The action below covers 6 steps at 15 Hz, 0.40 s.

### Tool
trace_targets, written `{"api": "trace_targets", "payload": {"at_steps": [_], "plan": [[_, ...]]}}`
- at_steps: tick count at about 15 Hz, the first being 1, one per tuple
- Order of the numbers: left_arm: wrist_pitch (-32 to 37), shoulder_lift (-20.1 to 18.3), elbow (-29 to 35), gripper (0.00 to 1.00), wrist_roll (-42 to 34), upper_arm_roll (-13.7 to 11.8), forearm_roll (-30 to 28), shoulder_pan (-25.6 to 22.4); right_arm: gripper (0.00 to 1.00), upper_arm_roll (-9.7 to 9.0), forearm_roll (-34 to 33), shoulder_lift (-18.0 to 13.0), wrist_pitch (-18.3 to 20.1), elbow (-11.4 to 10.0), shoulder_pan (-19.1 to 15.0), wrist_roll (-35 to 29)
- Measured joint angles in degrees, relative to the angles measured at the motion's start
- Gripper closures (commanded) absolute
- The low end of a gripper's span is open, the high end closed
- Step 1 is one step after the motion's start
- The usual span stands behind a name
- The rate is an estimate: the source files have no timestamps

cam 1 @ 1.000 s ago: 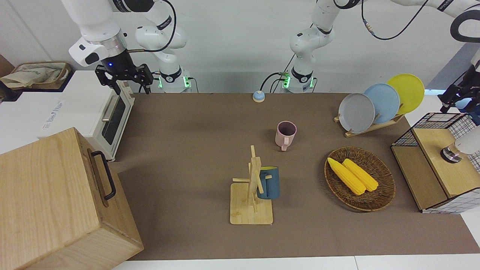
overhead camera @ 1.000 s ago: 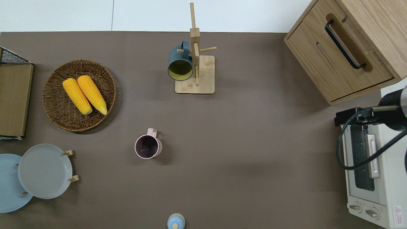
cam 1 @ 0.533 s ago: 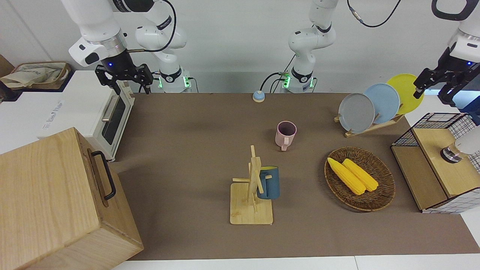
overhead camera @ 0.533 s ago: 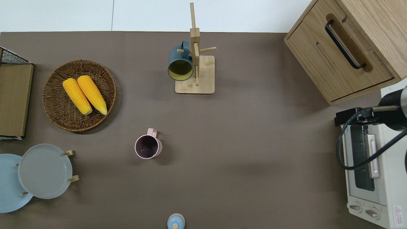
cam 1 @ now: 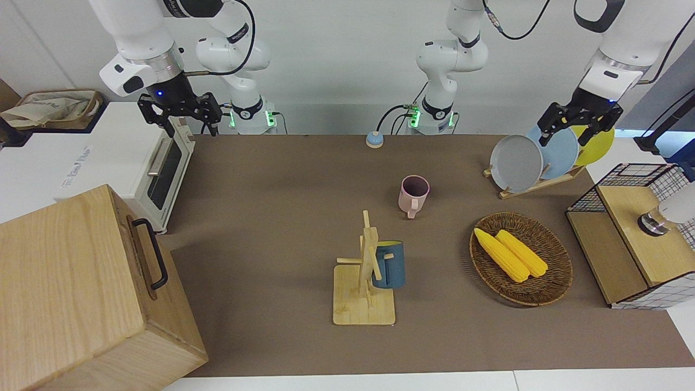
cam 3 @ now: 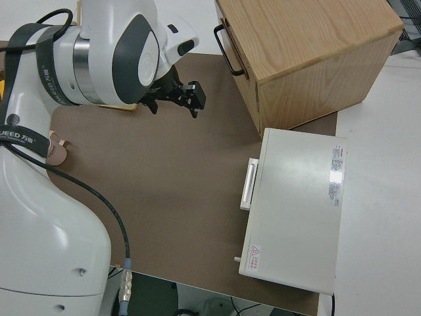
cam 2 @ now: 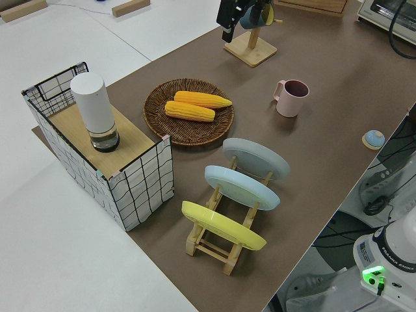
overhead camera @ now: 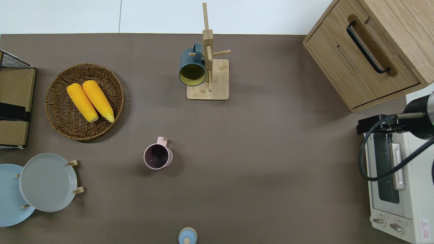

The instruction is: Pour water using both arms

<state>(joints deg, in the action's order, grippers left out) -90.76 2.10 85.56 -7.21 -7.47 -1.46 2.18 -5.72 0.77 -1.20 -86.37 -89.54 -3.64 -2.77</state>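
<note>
A pink mug [cam 1: 414, 195] [overhead camera: 157, 156] stands upright mid-table, its handle pointing away from the robots. A dark blue mug [cam 1: 390, 264] hangs on a wooden mug tree [cam 1: 365, 309], farther from the robots. A white cylinder [cam 1: 662, 216] [cam 2: 94, 110] stands on the wooden-topped wire rack [cam 1: 624, 255] at the left arm's end. My left gripper [cam 1: 566, 134] hangs open and empty in the air; the overhead view shows it over that rack [overhead camera: 13, 88]. My right gripper [cam 1: 193, 127] [cam 3: 176, 99] is parked, open and empty. Water is out of view.
A plate stand [cam 1: 543, 182] holds three plates. Farther out, a wicker basket [cam 1: 554, 285] holds two corn cobs [cam 1: 510, 254]. A toaster oven [cam 1: 163, 168] and a wooden box [cam 1: 81, 293] fill the right arm's end. A small blue button [cam 1: 374, 139] sits near the robots.
My left arm has swung in from outside the table's end, bringing its gripper up and inward over the wire rack. The right arm and all objects are unchanged.
</note>
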Motion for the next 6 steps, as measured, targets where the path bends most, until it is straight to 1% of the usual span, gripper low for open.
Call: {"api": "trace_targets", "payload": {"at_steps": [2, 3, 5, 6], "plan": [[0.1, 0.0, 0.3, 0.0, 0.2, 0.6, 0.0, 1.4, 0.009, 0.0, 0.0, 0.0, 0.0, 0.0, 0.0, 0.0], [0.1, 0.0, 0.4, 0.0, 0.2, 1.4, 0.0, 1.6, 0.009, 0.0, 0.0, 0.0, 0.0, 0.0, 0.0, 0.0], [0.1, 0.3, 0.5, 0.0, 1.4, 4.1, 0.0, 2.0, 0.009, 0.0, 0.0, 0.0, 0.0, 0.0, 0.0, 0.0], [0.1, 0.5, 0.5, 0.0, 1.8, 4.7, 0.0, 2.0, 0.009, 0.0, 0.0, 0.0, 0.0, 0.0, 0.0, 0.0]]}}
